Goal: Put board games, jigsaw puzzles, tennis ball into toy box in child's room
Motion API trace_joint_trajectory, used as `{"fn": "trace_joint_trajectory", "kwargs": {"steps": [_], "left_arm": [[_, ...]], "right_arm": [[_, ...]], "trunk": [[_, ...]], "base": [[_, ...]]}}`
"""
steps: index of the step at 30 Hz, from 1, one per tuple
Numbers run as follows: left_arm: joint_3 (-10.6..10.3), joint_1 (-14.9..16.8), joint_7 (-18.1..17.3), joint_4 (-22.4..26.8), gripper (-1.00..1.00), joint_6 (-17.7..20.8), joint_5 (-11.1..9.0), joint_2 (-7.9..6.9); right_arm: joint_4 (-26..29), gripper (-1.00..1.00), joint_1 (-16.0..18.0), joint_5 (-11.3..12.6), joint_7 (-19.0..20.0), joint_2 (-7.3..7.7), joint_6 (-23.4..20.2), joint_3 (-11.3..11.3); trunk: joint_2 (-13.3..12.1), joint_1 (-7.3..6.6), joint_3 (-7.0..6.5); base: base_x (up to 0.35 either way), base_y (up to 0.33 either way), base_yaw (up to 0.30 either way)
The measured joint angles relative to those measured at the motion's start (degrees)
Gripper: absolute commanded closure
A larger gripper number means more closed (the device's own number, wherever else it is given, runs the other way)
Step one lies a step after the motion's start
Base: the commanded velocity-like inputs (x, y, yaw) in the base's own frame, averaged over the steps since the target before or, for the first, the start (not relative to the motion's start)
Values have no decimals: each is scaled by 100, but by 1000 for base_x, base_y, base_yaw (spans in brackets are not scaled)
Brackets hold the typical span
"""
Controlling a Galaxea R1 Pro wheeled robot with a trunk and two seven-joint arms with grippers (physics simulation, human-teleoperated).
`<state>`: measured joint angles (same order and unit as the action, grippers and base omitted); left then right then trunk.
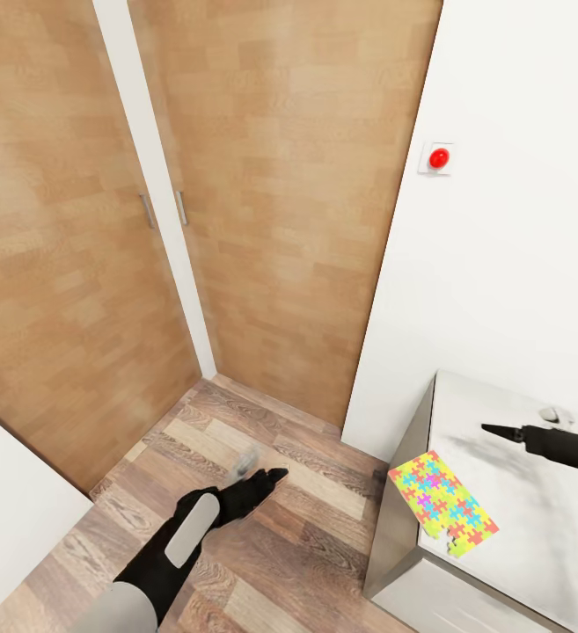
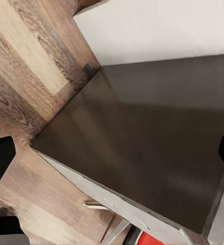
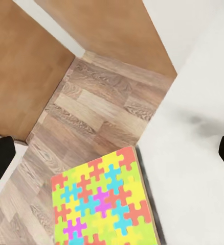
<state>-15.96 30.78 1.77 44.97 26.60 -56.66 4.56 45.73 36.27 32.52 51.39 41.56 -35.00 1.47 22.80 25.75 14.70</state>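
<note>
Where table (image 1: 535,519) ends, one jigsaw puzzle (image 1: 442,501)

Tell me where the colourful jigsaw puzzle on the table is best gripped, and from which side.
Probably by the corner of the jigsaw puzzle that overhangs the table edge. It lies flat and thin, so there is little to pinch from above; coming in level from the floor side lets the right tool close over and under the projecting edge.

Head camera high, facing down toward wardrobe doors (image 1: 262,176); right wrist camera close above the shared jigsaw puzzle (image 1: 442,503) (image 3: 104,201) at the tabletop (image 1: 535,519) corner.
</note>
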Motion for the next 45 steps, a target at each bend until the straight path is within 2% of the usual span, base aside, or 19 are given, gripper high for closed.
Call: {"fn": "trace_joint_trajectory", "kwargs": {"steps": [2,3,5,8,10,11,13,14,16,17,19,24,31,45], "left_arm": [[-10,234,-392,-291,-100,-100,-19,33],[-10,239,-399,-297,-100,-102,-16,33],[-19,474,-776,-595,-100,-181,-7,58],[-34,592,-951,-750,-100,-212,-1,68],[-91,793,-1244,-1018,-100,-255,1,82],[-93,796,-1249,-1022,-100,-256,3,83],[-190,938,-1548,-1221,-100,-288,4,92],[-192,940,-1554,-1224,-100,-289,5,92],[-310,1031,-1891,-1355,-100,-322,11,96],[-312,1032,-1896,-1358,-100,-323,12,96],[-406,1091,-2224,-1450,-100,-361,16,92],[-480,1143,-2574,-1609,-100,-414,17,74],[-503,1171,-2852,-1861,-100,-532,-8,44],[-504,1173,-2976,-2018,-100,-642,-41,14]], "right_arm": [[83,-100,-19,4,224,73,45,-10],[84,-100,-20,2,228,74,47,-10],[186,-100,-32,4,497,174,73,-16],[227,-100,-38,2,641,232,80,-18],[295,-100,-43,7,905,363,73,-22],[296,-100,-44,6,909,365,73,-22],[343,-100,-51,12,1158,508,27,-21],[343,-100,-52,11,1162,510,26,-21],[375,-100,-56,13,1355,624,-49,-20],[375,-100,-57,12,1358,626,-50,-20],[406,-100,-59,13,1488,697,-113,-20],[488,-100,-67,11,1608,758,-173,-20],[629,-100,-134,11,1716,811,-226,-19],[1145,-100,-496,16,1769,832,-256,-21]], "trunk": [[0,0,0],[0,0,0],[0,0,0],[0,0,0],[0,0,0],[0,0,0],[0,0,0],[0,0,0],[0,0,0],[0,0,0],[0,0,0],[0,0,0],[0,0,0],[0,0,0]], "base": [[0,0,0],[0,0,0],[0,0,0],[0,0,0],[0,0,0],[0,0,0],[0,0,0],[0,0,0],[0,0,0],[0,0,-9],[0,0,-34],[0,0,-110],[0,0,-213],[0,0,-224]]}}
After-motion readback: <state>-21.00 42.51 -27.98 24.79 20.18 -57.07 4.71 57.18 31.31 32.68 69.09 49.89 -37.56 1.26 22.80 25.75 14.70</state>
